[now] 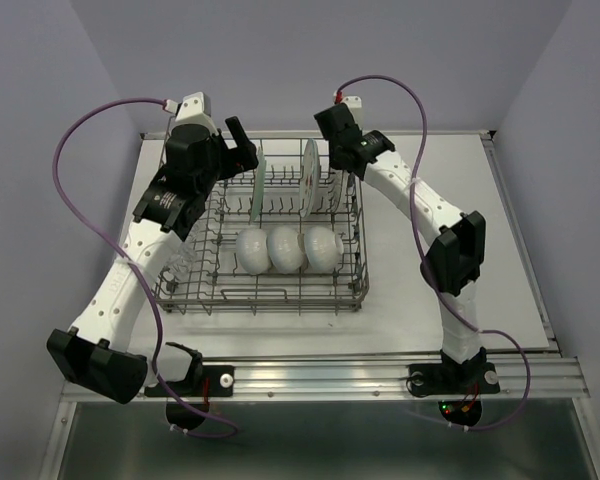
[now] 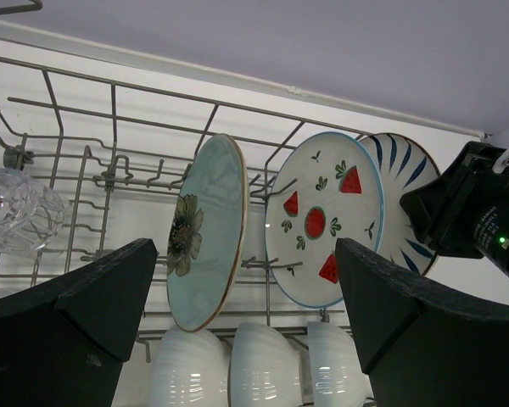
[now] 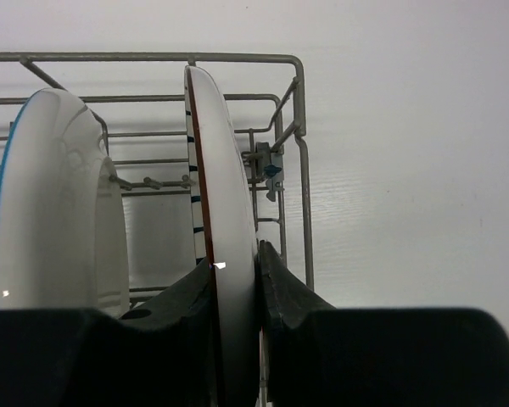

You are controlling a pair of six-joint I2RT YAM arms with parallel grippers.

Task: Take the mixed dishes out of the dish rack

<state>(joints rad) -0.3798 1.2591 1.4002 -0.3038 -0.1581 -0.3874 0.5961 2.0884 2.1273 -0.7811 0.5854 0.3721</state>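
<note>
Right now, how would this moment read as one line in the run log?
left gripper: open, facing green plate | right gripper: shut on striped plate, upright in rack | bowls: three in rack

The table (image 1: 460,200) is a flat white surface filling the middle of the top view, edged along its lower side by a pale metal rail (image 1: 330,372). Directly on it stands the grey wire dish rack (image 1: 280,297), set left of centre in the frame. A broad strip of bare white top lies to its right and a narrower one below it.
</note>
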